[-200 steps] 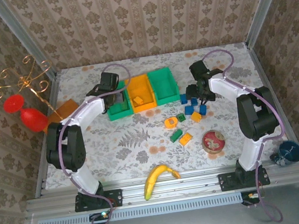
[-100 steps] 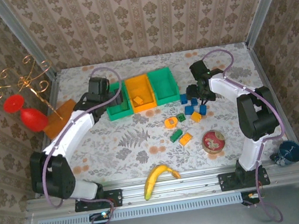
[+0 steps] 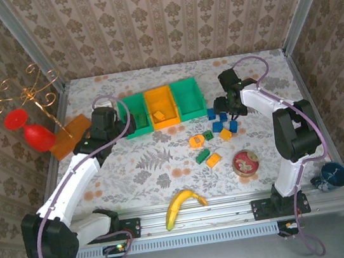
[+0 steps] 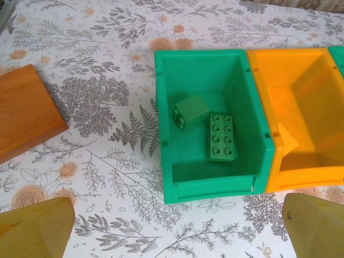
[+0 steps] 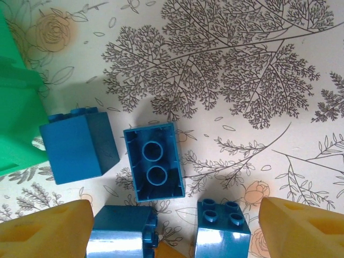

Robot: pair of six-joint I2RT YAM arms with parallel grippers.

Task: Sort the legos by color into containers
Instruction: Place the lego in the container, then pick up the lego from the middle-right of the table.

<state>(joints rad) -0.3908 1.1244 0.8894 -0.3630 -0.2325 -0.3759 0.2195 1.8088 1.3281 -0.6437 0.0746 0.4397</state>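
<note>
Since a second ago the left arm (image 3: 70,182) has swung back from over the bins (image 3: 166,123). Its left gripper (image 3: 115,129) now hangs just off the near-left corner of the row, while the right arm (image 3: 264,102) has not shifted.

The floral table (image 3: 133,173) carries the three joined bins toward the back: left green bin (image 3: 137,132), orange bin (image 3: 155,99) and right green bin (image 3: 192,112). An orange board (image 3: 70,135) lies to their left, a banana (image 3: 184,204) at the near edge, and a round tin (image 3: 246,162) at the near right.

In the left wrist view the left gripper's (image 4: 174,231) fingers (image 4: 37,226) are spread wide, one at each lower corner, with nothing between them. Ahead of them the left green bin (image 4: 209,191) holds two green blocks (image 4: 222,137) lying close together. A small orange piece (image 3: 158,115) sits in the orange bin.

The right gripper (image 3: 229,113) hovers over a cluster of blue blocks (image 3: 223,116) just right of the right green bin. In the right wrist view its fingers (image 5: 48,231) are also spread and pinch nothing. Of the four blue blocks below, one upturned block (image 5: 155,161) shows its hollow underside.

Nearer the arms, orange blocks (image 3: 213,160) and two loose green blocks (image 3: 202,156) lie on the table.
</note>
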